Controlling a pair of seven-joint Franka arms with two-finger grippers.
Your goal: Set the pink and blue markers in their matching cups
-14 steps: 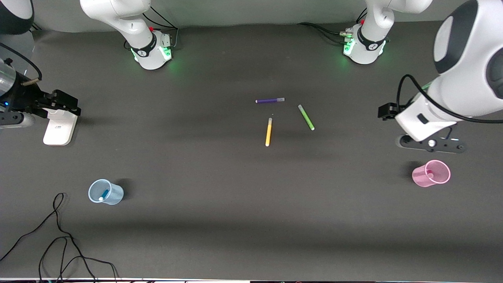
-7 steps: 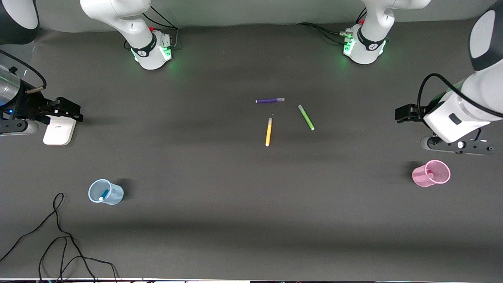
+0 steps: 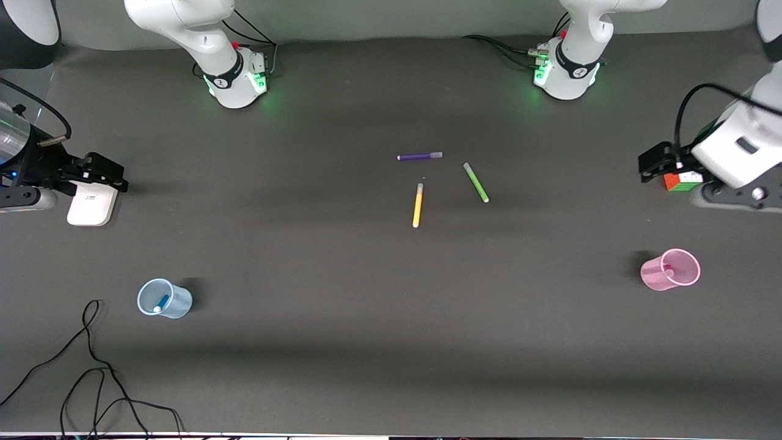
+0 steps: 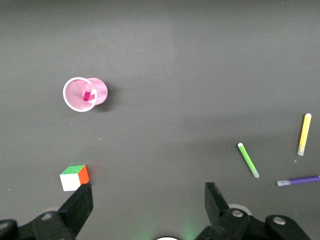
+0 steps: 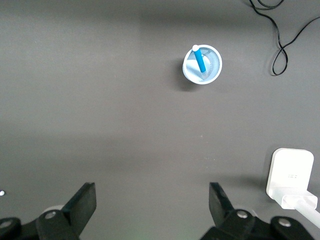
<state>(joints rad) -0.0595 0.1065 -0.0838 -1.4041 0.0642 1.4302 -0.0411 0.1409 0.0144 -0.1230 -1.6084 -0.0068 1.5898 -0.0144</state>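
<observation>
The blue marker point(image 5: 201, 59) stands inside the blue cup point(image 3: 164, 299), which sits on the dark table point(image 3: 366, 318) toward the right arm's end, close to the front camera. The pink marker point(image 4: 88, 94) stands inside the pink cup point(image 3: 670, 269), which sits toward the left arm's end of the table, well apart from the blue cup. Both markers lean on the walls of their cups. In the middle of the table lie three more pens. The purple pen point(image 3: 420, 156) is the farthest from the front camera. The green pen point(image 3: 476, 182) lies just beside it, a bit nearer. The yellow pen point(image 3: 418, 205) is the nearest of the three. None of them touch. The left tool point(image 4: 145, 202) is up in the air over the left arm's end of the table, with its fingers point(image 4: 80, 205) spread wide and nothing in them. A small colored cube point(image 4: 74, 178) lies on the table just under it. The right tool point(image 5: 152, 202) is up over the right arm's end of the table, spread wide too and holding nothing. A white plug block point(image 3: 92, 204) lies on the table near it. A black cable point(image 3: 91, 373) curls on the table near the blue cup.
</observation>
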